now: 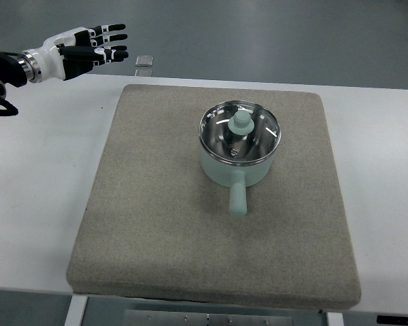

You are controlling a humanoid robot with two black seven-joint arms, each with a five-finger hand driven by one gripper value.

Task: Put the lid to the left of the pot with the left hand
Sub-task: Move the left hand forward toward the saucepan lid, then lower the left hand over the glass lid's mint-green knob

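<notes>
Grey mat [156,231]: bare left of the mint saucepan [232,166], your drop zone. Glass lid [240,134]: seated on the saucepan, knob [241,122] up. Left hand [95,46]: fingers spread, empty, well apart. Risk: you pinch the small knob off-centre and the lid slips.

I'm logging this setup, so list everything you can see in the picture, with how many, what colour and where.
pot: one, pale green, on the mat right of centre, handle pointing toward the near edge
lid: one, clear glass with a pale green knob, sitting on the pot
mat: one, grey-beige, square, covering the middle of the table
table: one, white, under the mat
small object: one, pale and flat, on the floor beyond the table's far edge; too small to identify
left hand: one, white and black, upper left, over the table's far edge, fingers spread, holding nothing
</notes>
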